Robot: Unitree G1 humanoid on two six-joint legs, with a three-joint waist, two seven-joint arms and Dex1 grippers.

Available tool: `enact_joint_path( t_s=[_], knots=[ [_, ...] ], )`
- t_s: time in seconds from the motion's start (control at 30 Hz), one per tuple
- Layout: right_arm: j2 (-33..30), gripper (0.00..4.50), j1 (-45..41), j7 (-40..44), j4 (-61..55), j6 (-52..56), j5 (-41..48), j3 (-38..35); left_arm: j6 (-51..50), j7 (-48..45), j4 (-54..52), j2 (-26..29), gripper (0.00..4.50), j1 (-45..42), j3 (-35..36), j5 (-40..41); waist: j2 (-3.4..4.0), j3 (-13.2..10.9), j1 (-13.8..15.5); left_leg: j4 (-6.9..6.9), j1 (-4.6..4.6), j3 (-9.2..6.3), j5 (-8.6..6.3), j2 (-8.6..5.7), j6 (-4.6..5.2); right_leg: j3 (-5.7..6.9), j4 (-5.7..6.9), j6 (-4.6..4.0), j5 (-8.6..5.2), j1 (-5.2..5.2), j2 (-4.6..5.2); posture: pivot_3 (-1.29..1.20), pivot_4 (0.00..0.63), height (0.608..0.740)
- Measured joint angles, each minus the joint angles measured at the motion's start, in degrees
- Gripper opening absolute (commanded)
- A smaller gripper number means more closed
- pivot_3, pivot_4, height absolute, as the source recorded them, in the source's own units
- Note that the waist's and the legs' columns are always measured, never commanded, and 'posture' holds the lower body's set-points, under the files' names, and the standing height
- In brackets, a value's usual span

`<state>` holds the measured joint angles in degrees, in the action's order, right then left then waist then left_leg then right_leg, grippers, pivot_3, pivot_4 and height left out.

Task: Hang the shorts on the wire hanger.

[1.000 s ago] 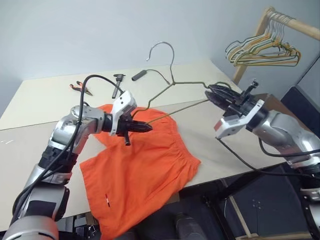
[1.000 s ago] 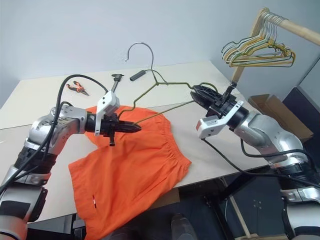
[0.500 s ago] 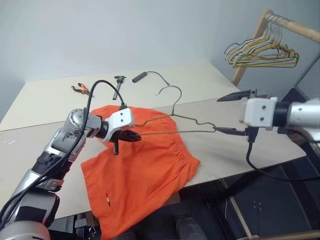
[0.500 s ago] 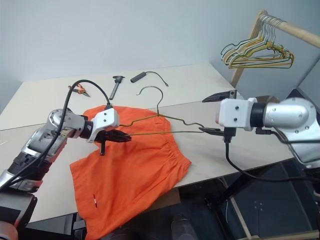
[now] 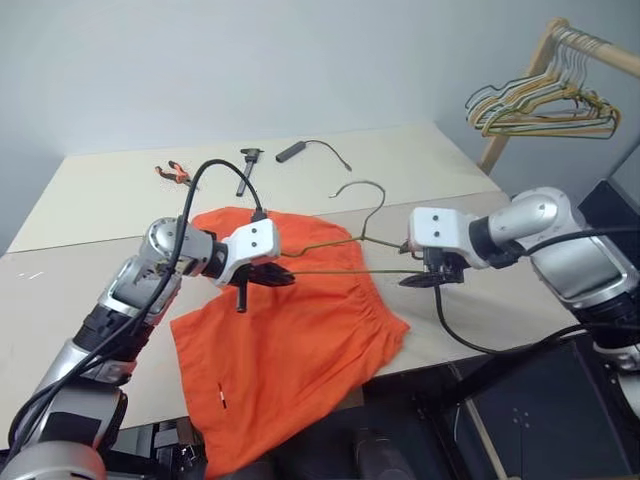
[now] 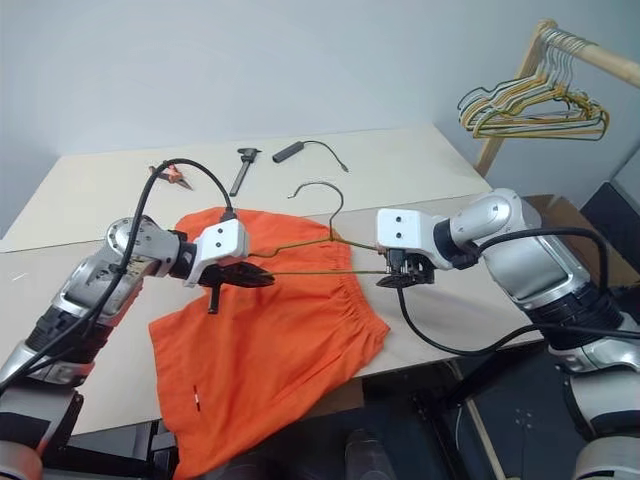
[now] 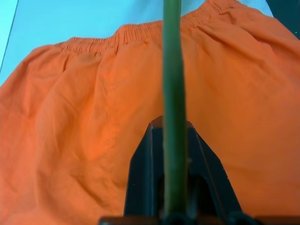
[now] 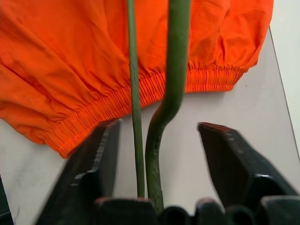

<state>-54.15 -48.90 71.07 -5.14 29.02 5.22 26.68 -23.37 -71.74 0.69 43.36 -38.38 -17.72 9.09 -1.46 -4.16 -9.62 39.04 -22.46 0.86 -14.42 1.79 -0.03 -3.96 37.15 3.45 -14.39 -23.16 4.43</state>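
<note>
Shorts (image 5: 290, 350) lie flat and limp on the worktop (image 5: 90, 200), one leg drooping over its near edge; being soft cloth, they should slide and bunch, so I judge the elastic waistband the firmest place to hold. My left tool (image 5: 268, 277) is clamped shut on one end of the hanger (image 5: 345, 245), held just above the fabric. My right tool (image 5: 425, 277) stands parted around the stiff wire's other end, not gripping it.
</note>
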Motion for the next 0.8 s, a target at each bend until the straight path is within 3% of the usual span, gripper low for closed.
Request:
enact_joint_path(
  t_s=[0.2, 0.43, 0.47, 0.63, 0.8],
  knots=[
    [0.5, 0.16, -0.1, 2.3, -0.5, 0.3, -1.3, -0.1, 1.5, 0.3, 0.0, 0.2, 0.00, 0.4, 0.4, -0.3, 0.00, 0.0, 0.2, 0.00, 0.00, 0.00, 0.00, 0.00, 0.00, 0.01, 0.01, 0.00, 0.00, 0.00, 0.00, -0.12, 0.005, 0.740],
    [0.5, 0.01, 0.7, 3.6, -1.1, -0.1, -2.5, -0.1, 3.1, -1.0, 0.4, 0.0, 0.00, 0.5, 1.0, 0.1, 0.00, 0.0, 0.1, 0.01, 0.01, 0.02, 0.00, 0.00, 0.00, 0.01, 0.02, 0.01, 0.01, 0.01, -0.01, -0.12, 0.008, 0.740],
    [0.5, 0.00, 1.0, 3.8, -1.2, -0.1, -2.4, -0.4, 3.9, -1.8, 0.7, 0.0, 0.55, 0.5, 1.4, 0.6, 0.01, 0.0, 0.1, 0.01, 0.01, 0.02, 0.00, 0.00, 0.00, 0.01, 0.02, 0.00, 0.00, 0.00, -0.01, -0.12, 0.008, 0.740],
    [-2.3, 0.00, 7.9, 3.9, -4.8, 0.6, -1.3, -4.5, 9.3, -6.5, 4.7, -0.6, 1.96, 0.2, 3.5, 3.9, 0.00, 0.0, 0.6, 0.01, 0.00, 0.05, 0.00, 0.00, 0.00, 0.02, -0.02, 0.01, 0.00, 0.03, -0.01, -0.13, 0.023, 0.740],
    [-8.8, 0.00, 27.8, 2.2, -12.3, 9.5, 4.8, -16.2, 12.1, -2.7, 15.6, 0.0, 3.56, -0.2, 8.1, 2.4, -0.04, 0.0, 1.5, 0.01, -0.02, 0.39, -0.02, 0.02, 0.03, 0.07, -0.04, 0.01, 0.00, 0.03, -0.02, -0.14, 0.047, 0.740]
  ],
)
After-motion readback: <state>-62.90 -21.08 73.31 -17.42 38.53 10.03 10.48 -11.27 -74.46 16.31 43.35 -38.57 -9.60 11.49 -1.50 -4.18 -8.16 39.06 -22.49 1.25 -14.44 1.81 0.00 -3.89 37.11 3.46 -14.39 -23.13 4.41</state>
